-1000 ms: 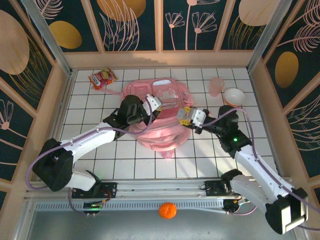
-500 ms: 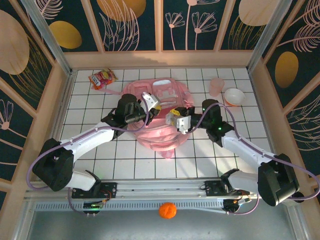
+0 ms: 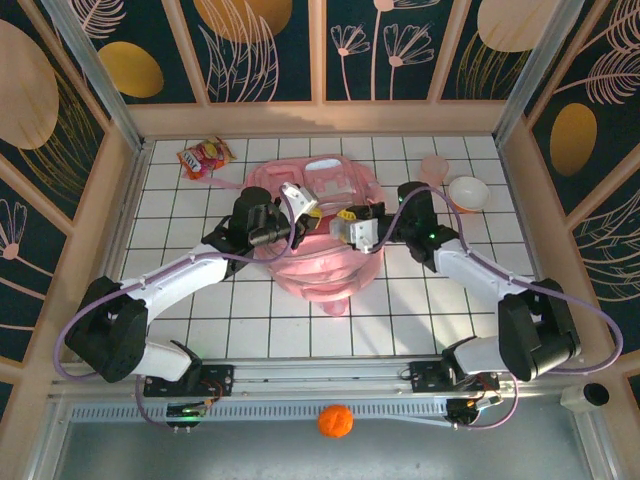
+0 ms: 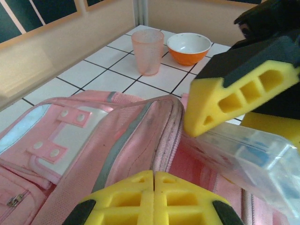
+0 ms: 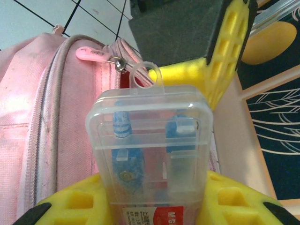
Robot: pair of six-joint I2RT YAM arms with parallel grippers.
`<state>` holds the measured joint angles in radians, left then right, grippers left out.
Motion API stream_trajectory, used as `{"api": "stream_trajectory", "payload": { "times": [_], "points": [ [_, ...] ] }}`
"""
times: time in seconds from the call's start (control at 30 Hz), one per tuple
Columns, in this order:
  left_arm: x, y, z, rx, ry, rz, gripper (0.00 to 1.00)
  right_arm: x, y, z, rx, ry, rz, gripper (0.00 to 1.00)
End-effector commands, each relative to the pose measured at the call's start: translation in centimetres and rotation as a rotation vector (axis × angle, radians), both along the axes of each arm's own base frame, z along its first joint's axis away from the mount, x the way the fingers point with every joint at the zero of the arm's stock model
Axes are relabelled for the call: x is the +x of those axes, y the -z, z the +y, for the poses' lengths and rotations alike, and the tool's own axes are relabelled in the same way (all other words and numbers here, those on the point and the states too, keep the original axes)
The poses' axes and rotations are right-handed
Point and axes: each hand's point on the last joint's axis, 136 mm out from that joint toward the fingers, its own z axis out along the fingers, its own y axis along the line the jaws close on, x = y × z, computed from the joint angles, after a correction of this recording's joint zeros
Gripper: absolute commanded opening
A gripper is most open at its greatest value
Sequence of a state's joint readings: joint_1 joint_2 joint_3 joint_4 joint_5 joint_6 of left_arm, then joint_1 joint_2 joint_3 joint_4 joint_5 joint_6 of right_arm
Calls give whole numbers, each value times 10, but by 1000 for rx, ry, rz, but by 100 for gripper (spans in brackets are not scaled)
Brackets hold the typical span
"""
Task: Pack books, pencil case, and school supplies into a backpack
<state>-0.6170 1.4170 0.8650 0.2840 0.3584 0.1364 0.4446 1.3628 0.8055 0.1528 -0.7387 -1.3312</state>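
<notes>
My right gripper (image 5: 154, 202) is clamped on one small clear plastic box (image 5: 150, 140). It is hard and glossy with rounded corners and a hang-tab on top. Inside are blue pieces, and a white label with red print sits at its lower end. In the top view it hangs over the centre-right of the backpack (image 3: 320, 275), the single large pink bag in mid-frame on the white tiled table (image 3: 180, 300).

My left gripper (image 4: 153, 194) has its ribbed yellow foam pads pressed together at the bottom of the left wrist view. The backpack's woven zipper rim runs right up to them, and I cannot tell whether fabric is pinched between. The bag is matte pink with a grey stripe, and it has a pale panel bearing two pink snap tabs. One pink zipper pull (image 5: 91, 54) lies at upper left in the right wrist view.

My left gripper's dark body and yellow pad crowd the space just past the box.

Well beyond are one translucent pink cup (image 4: 147, 51) and one orange bowl (image 4: 188, 47), white inside. One red-orange snack bag (image 3: 204, 157) lies upper left.
</notes>
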Motion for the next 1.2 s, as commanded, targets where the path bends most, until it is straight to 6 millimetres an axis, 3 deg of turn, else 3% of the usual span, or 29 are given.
{"api": "stream_trajectory", "payload": {
  "times": [0.0, 0.3, 0.53, 0.63, 0.83, 1.17],
  "points": [
    [0, -46, -7, -109, 31, -99, 0, 8, -8, 3, 7, 23, 70, 32],
    [3, -50, -7, -103, 24, -109, 0, 19, -4, 11, -6, 101, 103, 50],
    [12, -50, -2, -69, -19, -127, 0, 4, 10, 9, -96, 116, 138, 52],
    [15, -52, 1, -71, -39, -131, 0, 6, 14, 6, -107, 159, 166, 53],
    [17, -50, 4, -70, -54, -128, 0, 13, -3, 10, -54, 215, 237, 61],
    [19, -47, 5, -64, -62, -122, 0, -8, -23, -2, -9, 261, 271, 59]
  ]
}}
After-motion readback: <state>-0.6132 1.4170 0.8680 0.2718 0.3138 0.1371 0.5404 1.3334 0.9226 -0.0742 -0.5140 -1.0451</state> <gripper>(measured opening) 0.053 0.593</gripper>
